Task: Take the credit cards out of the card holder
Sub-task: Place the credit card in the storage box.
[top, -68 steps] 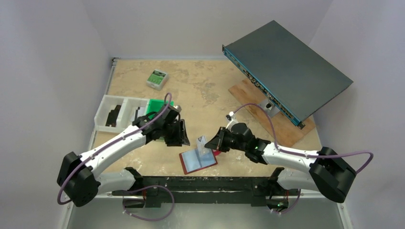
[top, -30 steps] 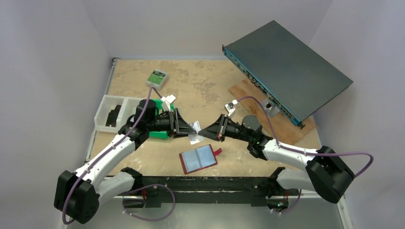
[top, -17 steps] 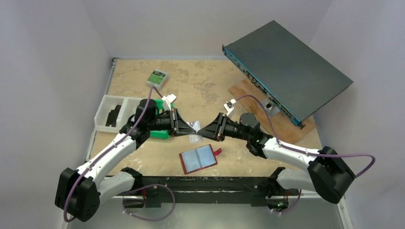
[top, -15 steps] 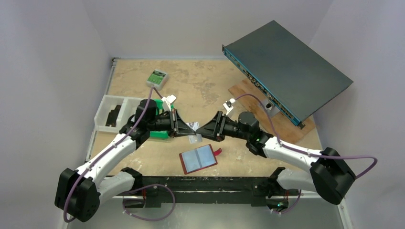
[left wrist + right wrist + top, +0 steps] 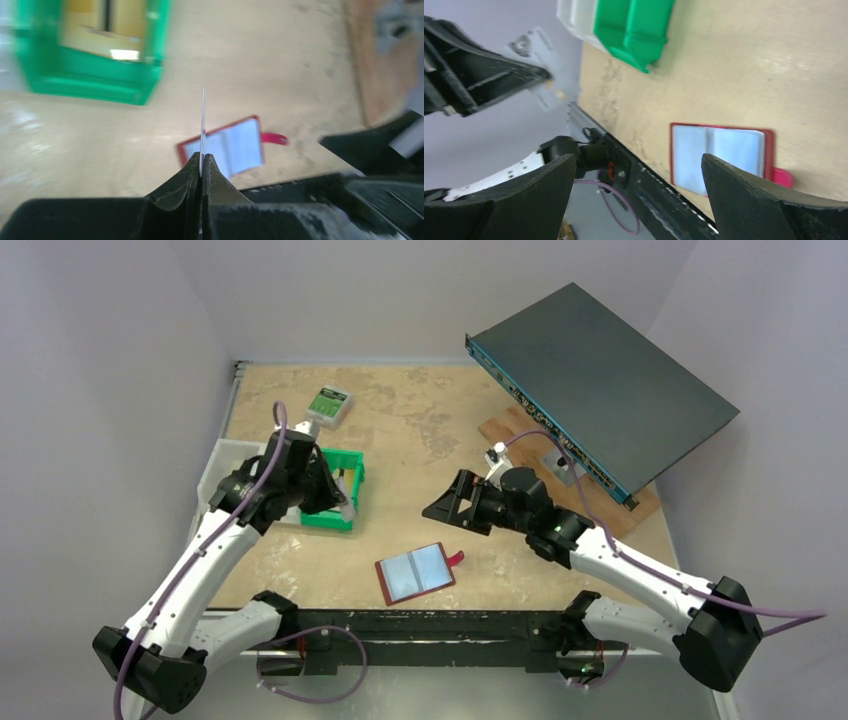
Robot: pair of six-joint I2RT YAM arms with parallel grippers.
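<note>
near table [image 5: 420, 430] front edge, red card holder [image 5: 415, 573] lies open flat, pale pockets up. just beyond, right gripper [image 5: 636, 160] spread wide, empty. left gripper [image 5: 202, 161] clenched on one credit card [image 5: 203, 120], near green bin [image 5: 338, 462]. green-and-white box [image 5: 329, 405] farther back.

White-shelled links [image 5: 205, 558], bulky black joint housings [image 5: 715, 638], matte black wedge-shaped jaws, thin purple cables [image 5: 780, 616] looping alongside.
</note>
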